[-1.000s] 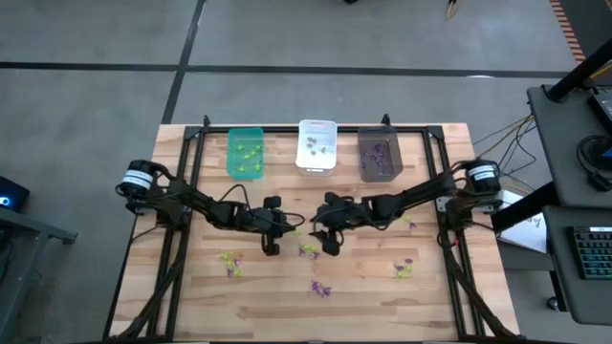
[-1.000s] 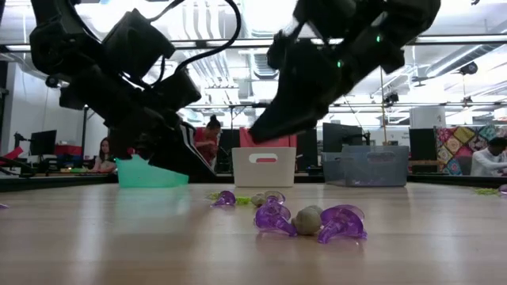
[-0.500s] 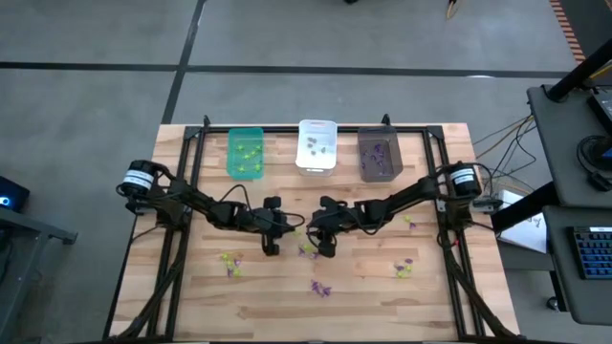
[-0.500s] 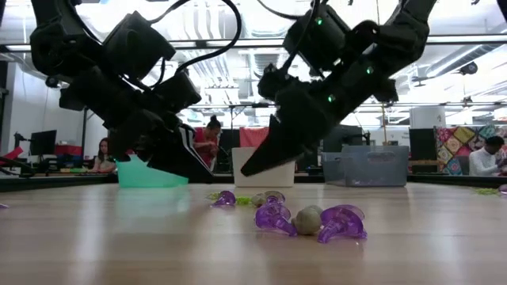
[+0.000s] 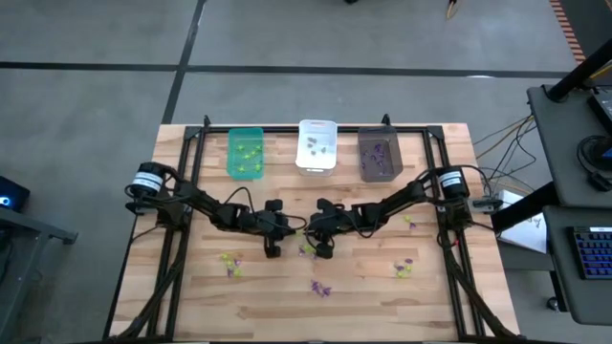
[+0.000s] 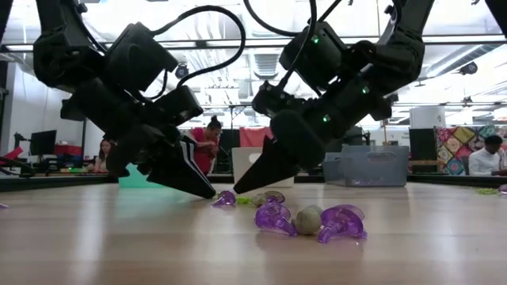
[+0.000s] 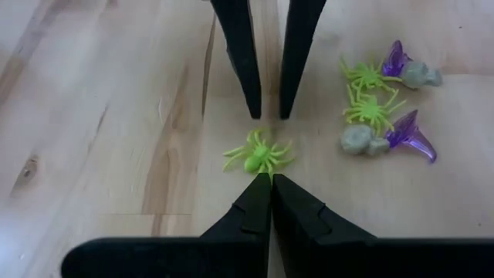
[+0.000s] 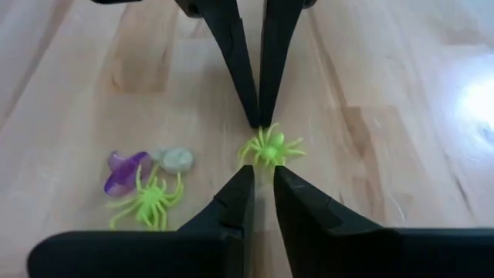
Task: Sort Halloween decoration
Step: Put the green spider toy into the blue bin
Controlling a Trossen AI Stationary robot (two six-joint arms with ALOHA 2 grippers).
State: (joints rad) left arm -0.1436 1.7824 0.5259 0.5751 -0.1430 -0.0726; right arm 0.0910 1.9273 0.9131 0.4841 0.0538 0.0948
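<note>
At mid-bench, the right hand (image 8: 258,181) has dropped and narrowed around a yellow-green spider (image 8: 270,147), facing the left hand (image 7: 266,185), pressed together, so pickup looks imminent.

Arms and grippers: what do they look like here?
Both arms are black, jointed, with loose black cables looping off them. Each base carries a round white-and-black collar. The left gripper and right gripper have long tapered black fingers ending in narrow points. Small green lights glow on the right arm's wrist.
</note>
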